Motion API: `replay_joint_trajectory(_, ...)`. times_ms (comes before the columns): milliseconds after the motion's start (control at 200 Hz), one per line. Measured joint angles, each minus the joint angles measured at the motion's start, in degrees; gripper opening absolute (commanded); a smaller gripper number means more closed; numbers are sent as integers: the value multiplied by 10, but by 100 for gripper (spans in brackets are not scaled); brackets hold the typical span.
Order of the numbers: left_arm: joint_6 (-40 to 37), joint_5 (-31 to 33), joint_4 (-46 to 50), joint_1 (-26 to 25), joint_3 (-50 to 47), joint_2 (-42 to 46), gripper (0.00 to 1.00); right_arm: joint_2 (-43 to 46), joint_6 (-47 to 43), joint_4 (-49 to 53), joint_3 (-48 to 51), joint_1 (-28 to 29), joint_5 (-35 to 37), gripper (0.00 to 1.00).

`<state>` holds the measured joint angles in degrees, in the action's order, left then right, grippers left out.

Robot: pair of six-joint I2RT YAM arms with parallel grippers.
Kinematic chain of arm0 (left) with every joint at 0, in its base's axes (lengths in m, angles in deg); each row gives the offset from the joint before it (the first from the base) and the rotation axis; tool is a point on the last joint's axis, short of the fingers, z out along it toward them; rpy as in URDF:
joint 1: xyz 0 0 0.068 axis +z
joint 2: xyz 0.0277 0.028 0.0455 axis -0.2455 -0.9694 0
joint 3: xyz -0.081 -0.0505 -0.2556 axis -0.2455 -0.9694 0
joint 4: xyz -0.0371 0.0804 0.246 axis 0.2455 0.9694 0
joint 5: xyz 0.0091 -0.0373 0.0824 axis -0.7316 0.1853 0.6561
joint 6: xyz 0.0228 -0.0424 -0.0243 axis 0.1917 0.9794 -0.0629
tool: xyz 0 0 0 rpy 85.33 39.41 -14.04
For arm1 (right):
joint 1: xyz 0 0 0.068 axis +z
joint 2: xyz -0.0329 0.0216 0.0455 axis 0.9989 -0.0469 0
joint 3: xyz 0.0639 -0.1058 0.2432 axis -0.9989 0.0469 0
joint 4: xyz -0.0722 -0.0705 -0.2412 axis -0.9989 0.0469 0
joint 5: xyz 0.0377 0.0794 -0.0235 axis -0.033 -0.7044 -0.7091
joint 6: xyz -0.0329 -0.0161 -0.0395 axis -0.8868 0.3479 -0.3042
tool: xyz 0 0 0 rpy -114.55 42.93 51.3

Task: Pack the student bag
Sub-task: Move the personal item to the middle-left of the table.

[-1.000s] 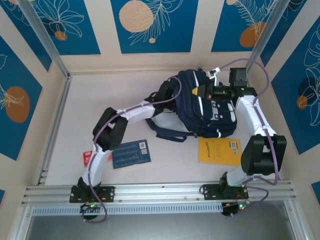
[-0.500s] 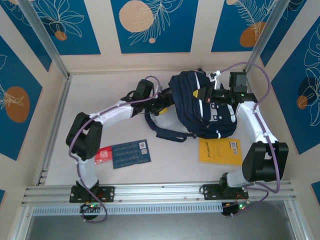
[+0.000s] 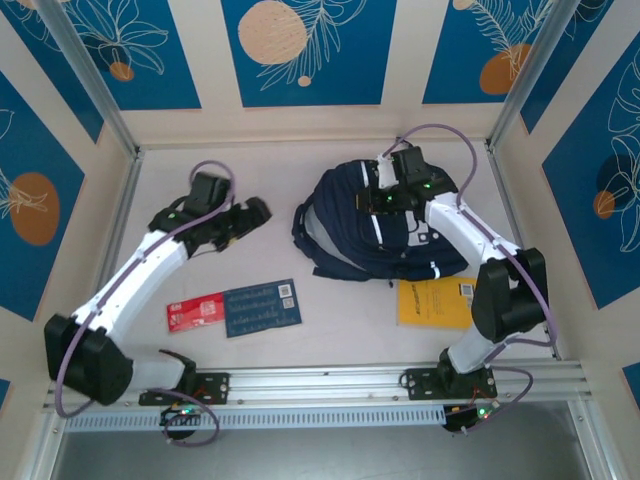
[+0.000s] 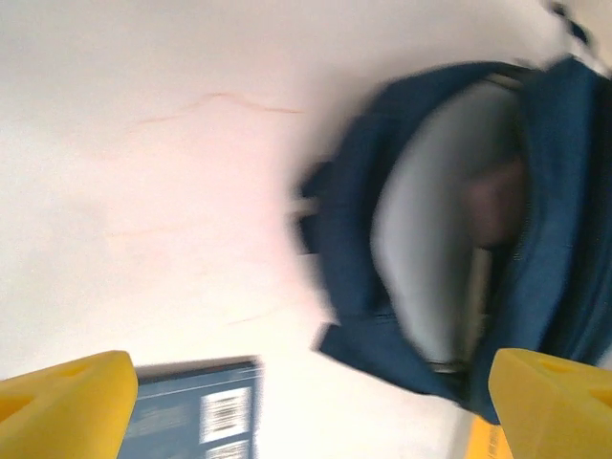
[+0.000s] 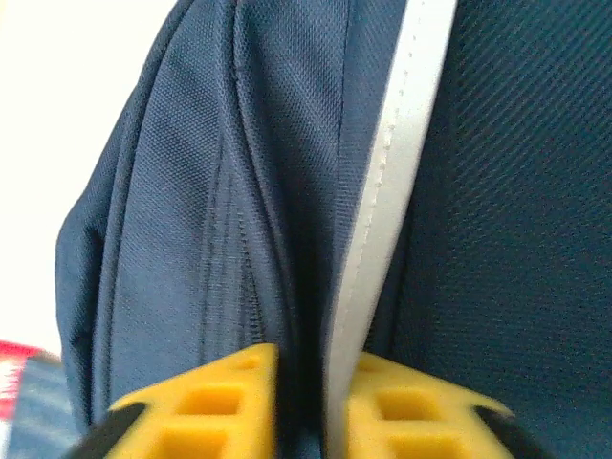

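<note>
Three flat items lie outside the student bag (image 3: 345, 215), which sits at 1 o'clock on the table (image 3: 300, 170): a yellow book (image 3: 438, 300) at its 5 o'clock, a blue booklet (image 3: 262, 307) and a red card (image 3: 195, 312) at 8 o'clock. Your left gripper (image 3: 248, 213) hangs wide open and empty at the bag's 9 o'clock. Your right gripper (image 5: 308, 382) rests on the bag, jaws barely parted; you cannot tell whether it pinches fabric. Most of the packing looks undone.

Motion blur smears the student bag (image 4: 430, 249) in the left wrist view; a dark shape inside its mouth cannot be made out. The bottom edge cuts off the blue booklet (image 4: 196, 411). Whether the right gripper (image 5: 311, 394) pinches fabric is unclear
</note>
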<state>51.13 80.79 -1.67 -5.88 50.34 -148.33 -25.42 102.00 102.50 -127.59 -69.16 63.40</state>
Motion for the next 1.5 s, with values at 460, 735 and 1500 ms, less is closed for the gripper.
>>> replay_joint_trajectory(460,10,-42,54,152,-214,17,94,32,-10,-1,-7,131,224,59)
replay_joint_trajectory(735,26,-61,-28,152,-251,-17,93,81,24,-4,38,165,142,59)
replay_joint_trajectory(1500,87,-105,-187,102,-44,-267,90,49,53,-31,49,193,56,58)
